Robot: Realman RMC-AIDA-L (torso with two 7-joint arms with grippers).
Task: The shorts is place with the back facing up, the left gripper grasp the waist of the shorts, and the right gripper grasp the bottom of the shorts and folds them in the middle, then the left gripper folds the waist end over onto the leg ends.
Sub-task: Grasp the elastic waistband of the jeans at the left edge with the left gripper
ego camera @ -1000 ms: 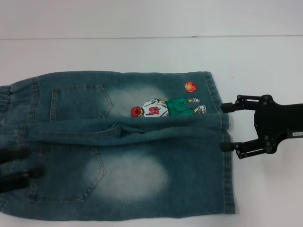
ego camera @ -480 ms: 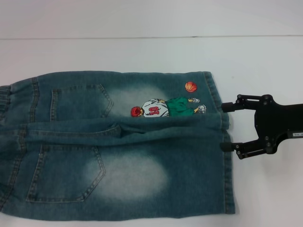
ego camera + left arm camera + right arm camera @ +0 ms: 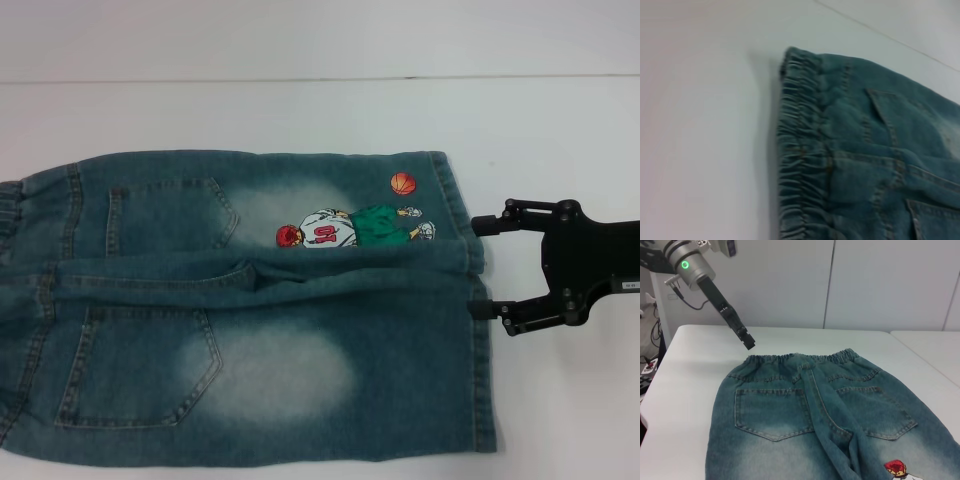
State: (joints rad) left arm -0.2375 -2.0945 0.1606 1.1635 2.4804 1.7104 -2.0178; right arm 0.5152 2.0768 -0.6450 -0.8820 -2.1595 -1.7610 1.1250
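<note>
Right gripper (image 3: 482, 267) spread wide at the shorts' (image 3: 260, 310) leg hems.
Left gripper (image 3: 747, 341), its grip unreadable, is raised over the white counter (image 3: 300, 110); pale wall panels (image 3: 880, 285) are seen beyond.

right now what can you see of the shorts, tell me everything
The shorts are blue-green denim with faded pale patches, lying flat and unfolded on the white table, back up with two back pockets showing. The gathered elastic waist lies to the robot's left, the leg ends to its right. One leg carries a cartoon basketball player print with an orange ball. The right tool sits open at the leg hems; the left tool hangs above the table near the waist, not touching it.
</note>
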